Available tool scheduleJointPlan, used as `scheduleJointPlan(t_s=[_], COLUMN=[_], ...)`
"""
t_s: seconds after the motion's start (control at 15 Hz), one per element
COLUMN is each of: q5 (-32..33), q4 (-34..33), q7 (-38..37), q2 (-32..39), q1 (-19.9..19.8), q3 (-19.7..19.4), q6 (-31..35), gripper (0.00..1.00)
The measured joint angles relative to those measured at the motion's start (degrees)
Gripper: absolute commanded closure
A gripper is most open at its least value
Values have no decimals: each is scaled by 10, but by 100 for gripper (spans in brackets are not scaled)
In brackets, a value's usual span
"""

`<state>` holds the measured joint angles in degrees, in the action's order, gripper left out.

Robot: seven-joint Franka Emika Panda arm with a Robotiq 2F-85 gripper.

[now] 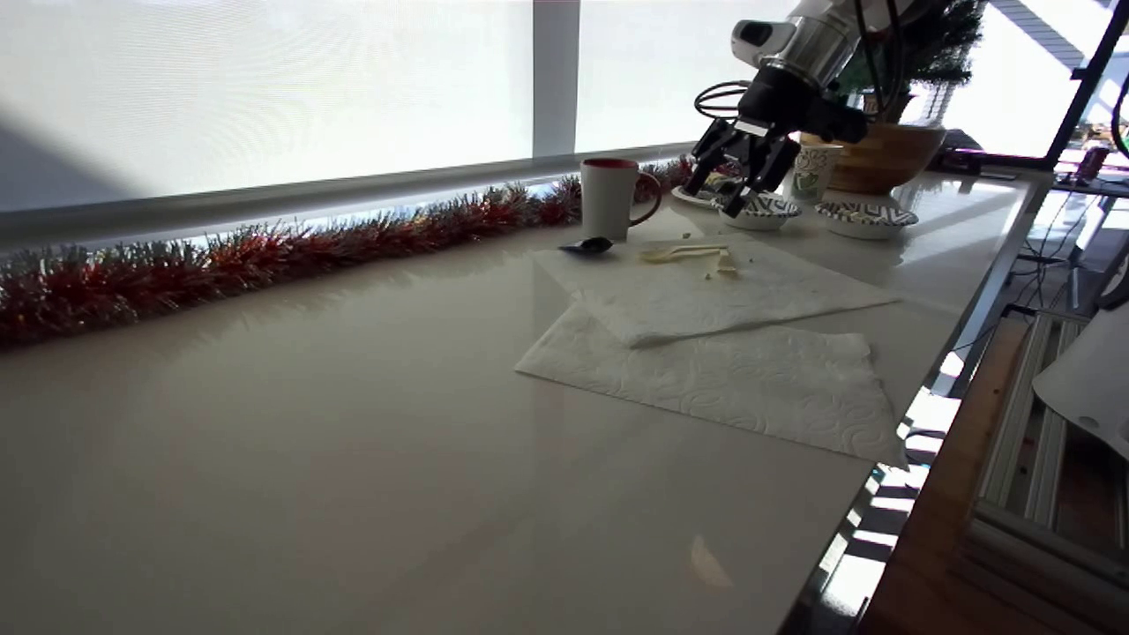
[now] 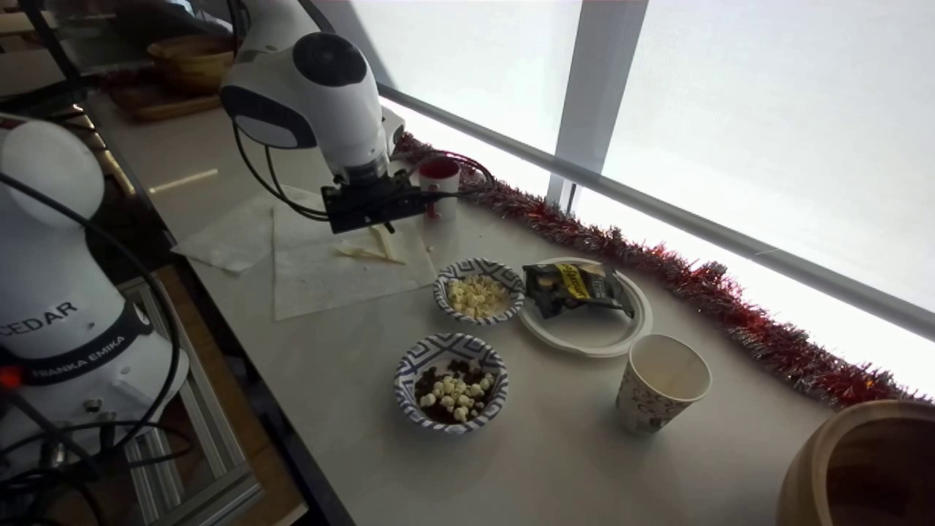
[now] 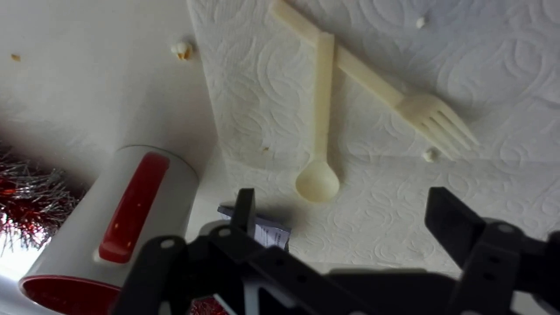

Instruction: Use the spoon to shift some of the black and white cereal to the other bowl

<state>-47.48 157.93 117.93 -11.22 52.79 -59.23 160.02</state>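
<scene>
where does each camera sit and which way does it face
Wrist view: behind the open gripper, facing down at spoon and fork; fingers show.
An exterior view: past the towels, looking along the counter toward bowls; gripper and arm show.
An exterior view: near the cup, facing over the bowls toward the mug; arm and base show.
Both exterior views share towels, bowls, mug.

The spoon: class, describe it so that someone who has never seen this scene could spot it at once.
On the white counter, find the red-handled mug; near it lies an embossed paper towel. On that towel, a pale fork and the pale spoon cross. The spoon ends in a rounded scoop where the fork has tines, and its handle lies over the fork's.
</scene>
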Motion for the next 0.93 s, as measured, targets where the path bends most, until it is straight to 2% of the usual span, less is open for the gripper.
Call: scheduleJointPlan(t_s=[0.07,0.13,0.2,0.27,0.4,0.47,0.6,0.8,0.87,0.93], q5=[-7,-18,-29,-41,-65,-76,-95,-118,-125,-130], q4=[0,0,0,-1,-2,-3,-8,-13,-15,-16], q7=[13,28,44,59,89,102,126,158,167,175], q2=[0,0,0,0,0,1,1,2,2,2], q1=[10,21,33,45,70,83,108,148,162,177], q3=[-12,-23,-36,-48,-72,-86,-116,-165,-183,-201], q6=[-8,-13,-17,-20,-22,-23,-30,-35,-35,-36], gripper=[1,7,6,16,17,24,24,33,30,30])
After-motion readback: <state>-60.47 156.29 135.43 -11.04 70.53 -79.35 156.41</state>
